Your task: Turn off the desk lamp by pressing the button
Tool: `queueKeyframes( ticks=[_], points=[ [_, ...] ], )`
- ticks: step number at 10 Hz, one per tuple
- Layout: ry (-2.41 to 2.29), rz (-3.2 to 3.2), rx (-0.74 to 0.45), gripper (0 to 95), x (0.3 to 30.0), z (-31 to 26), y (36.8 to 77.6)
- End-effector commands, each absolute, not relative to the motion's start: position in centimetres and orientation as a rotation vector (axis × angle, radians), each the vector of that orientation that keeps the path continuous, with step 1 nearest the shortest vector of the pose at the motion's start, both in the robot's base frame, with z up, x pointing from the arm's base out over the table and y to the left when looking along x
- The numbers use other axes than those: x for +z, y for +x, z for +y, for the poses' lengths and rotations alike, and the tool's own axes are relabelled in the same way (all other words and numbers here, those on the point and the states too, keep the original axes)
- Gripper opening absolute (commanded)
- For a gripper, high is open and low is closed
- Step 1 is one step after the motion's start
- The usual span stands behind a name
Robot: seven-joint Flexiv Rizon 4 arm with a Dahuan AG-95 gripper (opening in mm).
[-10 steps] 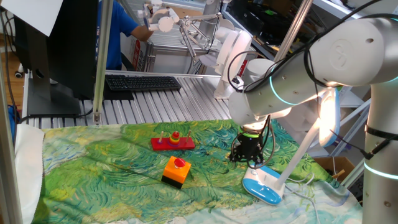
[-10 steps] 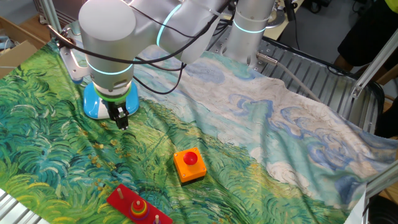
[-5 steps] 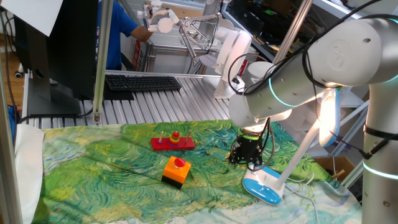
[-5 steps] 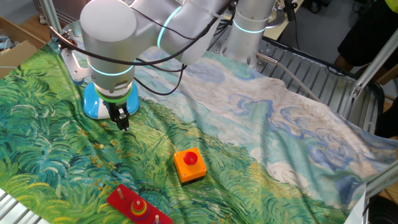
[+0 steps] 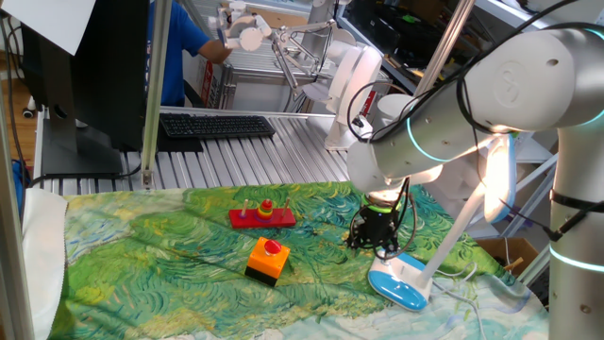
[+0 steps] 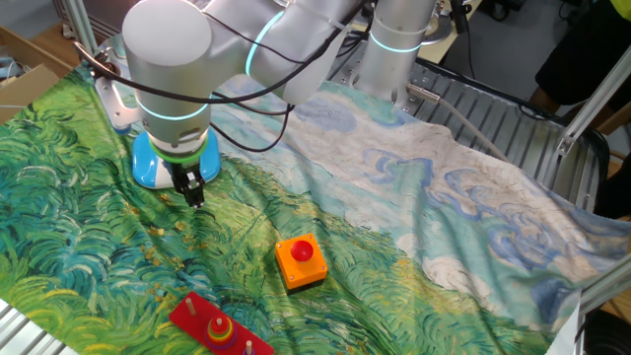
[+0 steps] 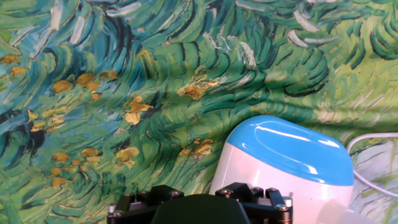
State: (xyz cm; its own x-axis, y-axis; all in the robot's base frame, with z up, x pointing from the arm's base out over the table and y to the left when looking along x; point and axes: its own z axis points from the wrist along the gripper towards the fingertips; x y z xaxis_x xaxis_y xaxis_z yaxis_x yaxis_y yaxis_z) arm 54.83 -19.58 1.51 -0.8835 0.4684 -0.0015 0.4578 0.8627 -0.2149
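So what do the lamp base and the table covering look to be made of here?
The desk lamp base looks like moulded plastic, glossy: the hand view shows bright highlights on its blue rim and a smooth white body. The table covering looks like matte printed fabric: it creases and drapes over the table edge, and its painted swirl pattern shows no shine. Neither can be confirmed from looks alone.

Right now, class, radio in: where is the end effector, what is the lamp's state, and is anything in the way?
End effector low beside desk lamp base, not on it. Lamp head glowing. Orange button box well aside; path unblocked.
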Motion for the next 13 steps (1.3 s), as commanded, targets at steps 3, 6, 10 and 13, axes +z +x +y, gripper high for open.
queueKeyframes(
  ticks=[3, 6, 10, 13],
  points=[
    [-0.749, -2.981, 0.318, 76.0, 1.46, -19.53, 54.55],
    [-0.749, -2.981, 0.316, 76.0, 1.28, -19.59, 54.5],
    [-0.757, -2.977, 0.291, 76.0, 1.13, -19.74, 54.64],
    [-0.758, -2.978, 0.283, 76.0, 0.86, -19.87, 54.74]
  ],
)
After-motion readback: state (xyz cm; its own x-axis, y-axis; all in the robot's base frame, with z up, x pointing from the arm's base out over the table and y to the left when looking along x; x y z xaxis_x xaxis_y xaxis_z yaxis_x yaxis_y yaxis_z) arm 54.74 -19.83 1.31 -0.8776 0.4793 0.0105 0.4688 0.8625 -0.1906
